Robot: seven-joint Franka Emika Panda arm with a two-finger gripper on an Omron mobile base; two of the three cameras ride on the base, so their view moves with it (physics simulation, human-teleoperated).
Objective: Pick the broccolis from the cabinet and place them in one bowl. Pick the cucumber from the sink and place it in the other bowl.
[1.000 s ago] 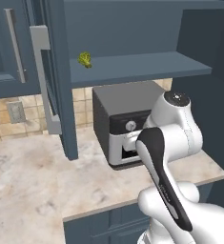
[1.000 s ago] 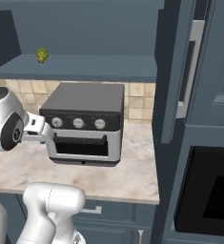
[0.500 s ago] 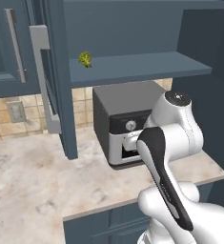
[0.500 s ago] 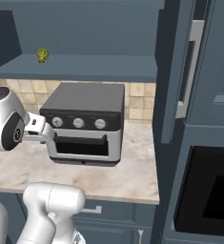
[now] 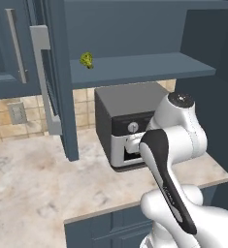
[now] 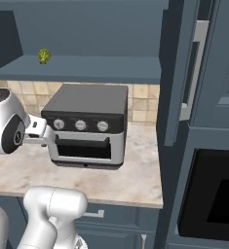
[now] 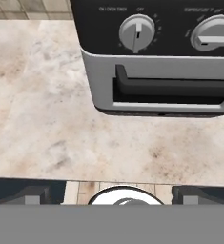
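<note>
One broccoli [image 5: 87, 59], a small bumpy yellow-green floret, sits on the bare shelf of the open dark blue-grey cabinet [image 5: 139, 70]; the right base view has the same broccoli [image 6: 44, 56] at the shelf's left end. My gripper [image 7: 112, 194] hangs just outside the marble counter's front edge, in front of a toaster oven and well below the shelf. It is open, its two dark fingertips [image 7: 31, 194] wide apart with nothing between them. In the left base view my own arm covers the hand.
A black and silver toaster oven [image 6: 89, 124] stands on the counter [image 5: 33, 184] under the shelf, its knobs and door handle facing me. The cabinet's open door [image 5: 55, 82] hangs left of the oven. A tall unit with a dark built-in oven [image 6: 213, 199] stands on the right.
</note>
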